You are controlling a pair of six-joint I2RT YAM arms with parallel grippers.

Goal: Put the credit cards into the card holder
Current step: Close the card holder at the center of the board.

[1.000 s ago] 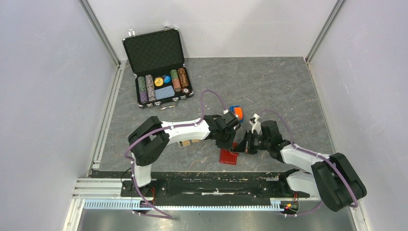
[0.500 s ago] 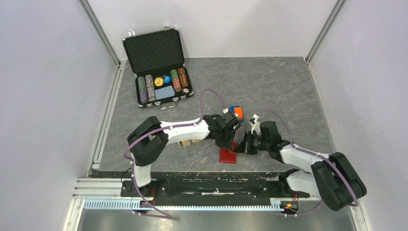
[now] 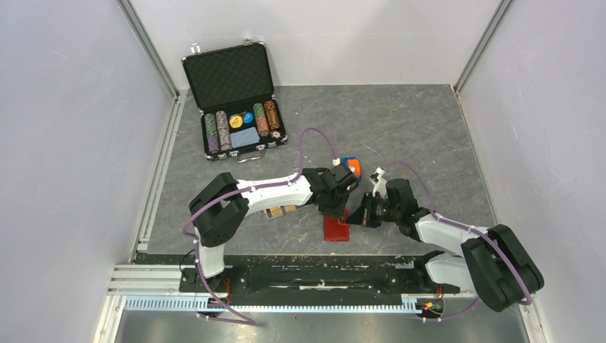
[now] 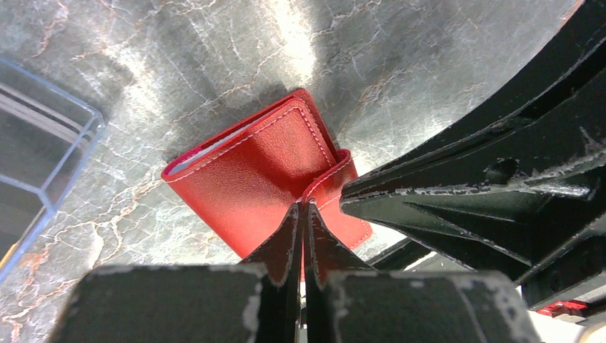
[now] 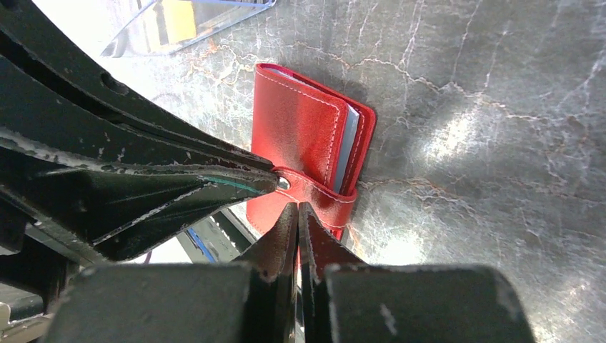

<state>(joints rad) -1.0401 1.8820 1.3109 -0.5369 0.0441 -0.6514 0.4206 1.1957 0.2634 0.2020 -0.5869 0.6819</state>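
Here, both arms meet over a small red wallet (image 4: 257,182) that lies flat on the grey table (image 3: 414,128), near the front edge and roughly midway between the two bases. The left claw (image 4: 301,214) has its fingers pressed together with no real gap, and its tips rest at the wallet's snap tab (image 5: 314,191). Whether the strap is pinched between them or only touched, I cannot tell. The right claw (image 5: 296,213) is closed just as tightly; it comes in from the right and its tips also sit at the tab, on the near edge of the strap, so the two sets of tips almost touch. The wallet is folded shut, with pale card edges showing along its open side. A clear plastic tray stands on the table just left of the wallet, apart from it, and is partly covered by the left arm in the overhead view. An orange-gold credit card (image 5: 175,18) shows at the tray in the right wrist view, though which compartment it is in cannot be made out. Just beyond the claws lies a small orange and blue object (image 3: 351,168). Well apart, at the far left corner of the table, a black briefcase (image 3: 227,75) stands open – rows of poker chips (image 3: 243,127) fill its lower half.
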